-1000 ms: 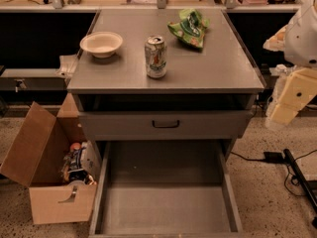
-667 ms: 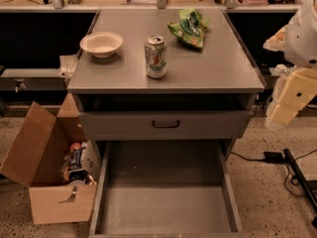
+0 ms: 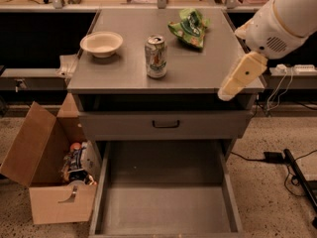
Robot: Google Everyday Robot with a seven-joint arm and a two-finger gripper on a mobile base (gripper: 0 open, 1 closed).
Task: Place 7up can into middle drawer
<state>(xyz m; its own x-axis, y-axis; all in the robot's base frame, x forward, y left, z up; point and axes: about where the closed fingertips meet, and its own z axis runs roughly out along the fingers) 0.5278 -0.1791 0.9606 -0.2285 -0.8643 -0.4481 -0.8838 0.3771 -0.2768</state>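
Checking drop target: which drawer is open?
The wide middle drawer at the bottom, pulled out, floor showing; the black-handled drawer above it is shut. The gripper hangs by the cabinet top's front right corner.

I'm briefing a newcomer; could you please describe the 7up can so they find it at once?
On the grey cabinet top, above the open middle drawer, the 7up can stands upright. It sits between the cream bowl and the green snack bag, the only silver cylinder there; the gripper hangs by the top's right edge.
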